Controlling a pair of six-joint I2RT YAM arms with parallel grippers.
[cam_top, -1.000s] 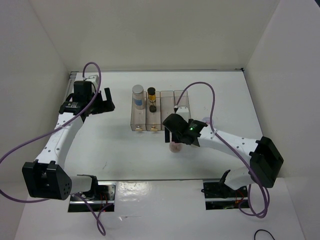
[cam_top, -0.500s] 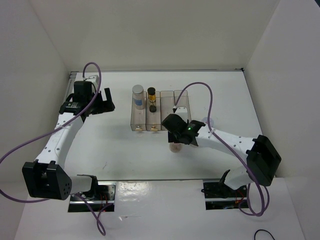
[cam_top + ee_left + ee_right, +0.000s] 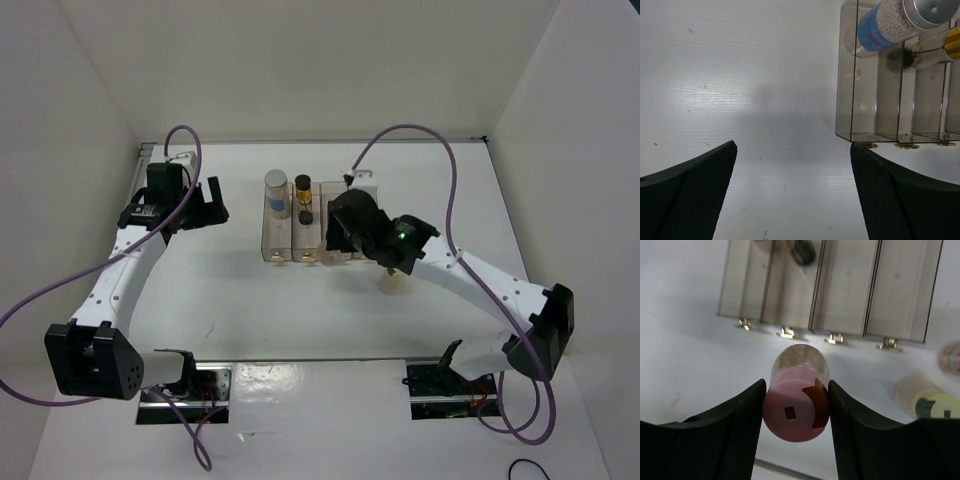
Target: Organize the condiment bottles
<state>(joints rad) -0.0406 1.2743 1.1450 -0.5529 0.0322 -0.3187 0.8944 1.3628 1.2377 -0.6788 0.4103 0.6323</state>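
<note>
Silver-capped shaker (image 3: 276,191), gold-banded shaker (image 3: 303,198) racked; right gripper (image 3: 796,392) grasping pink-capped shaker (image 3: 795,412) before clear rack (image 3: 895,295); yellow-green-capped shaker (image 3: 935,406) pending; left gripper (image 3: 792,192) released

— What stands on the white desk (image 3: 240,300)?
— A clear plastic rack of four long compartments (image 3: 276,246), toward the far middle, its compartments side by side from left to right.
— Any detail?
— There are small brass-coloured clips (image 3: 905,146) along its near edge, one per compartment, and plain white walls (image 3: 300,70) enclose the desk.
</note>
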